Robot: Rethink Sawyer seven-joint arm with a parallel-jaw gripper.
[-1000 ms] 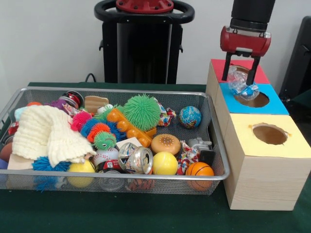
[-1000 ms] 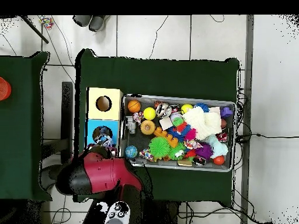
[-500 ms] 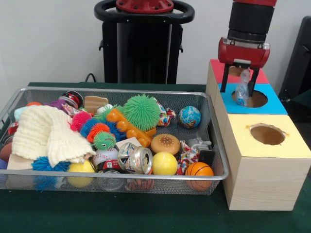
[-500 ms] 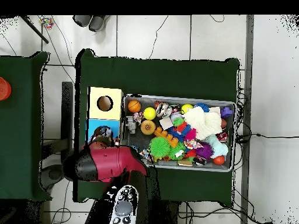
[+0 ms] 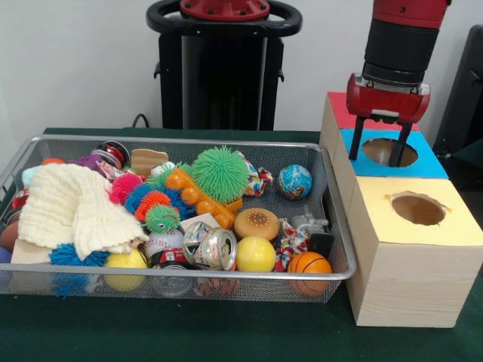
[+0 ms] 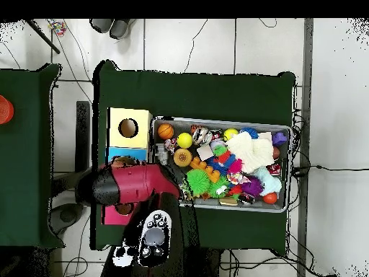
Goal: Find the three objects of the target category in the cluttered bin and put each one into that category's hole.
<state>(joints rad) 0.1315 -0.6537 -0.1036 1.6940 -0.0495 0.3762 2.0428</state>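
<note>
Fingers (image 5: 357,139) of the gripper (image 5: 379,141), thin black prongs, spread empty above the blue-topped round hole (image 5: 389,151).

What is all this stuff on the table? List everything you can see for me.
Wire bin: one, silver, on green table.
Spiky balls: several, green, blue, pink and orange, bin's middle.
Knitted cloth: one, cream, bin's left side.
Crushed can: one, silver, bin's front.
Globe ball: one, blue, bin's right rear.
Basketball: one, orange, bin's front right corner.
Wooden boxes: three, tops red, blue, yellow, right of the bin.
Gripper: one, red and black, open and empty, above the blue-topped hole.
</note>
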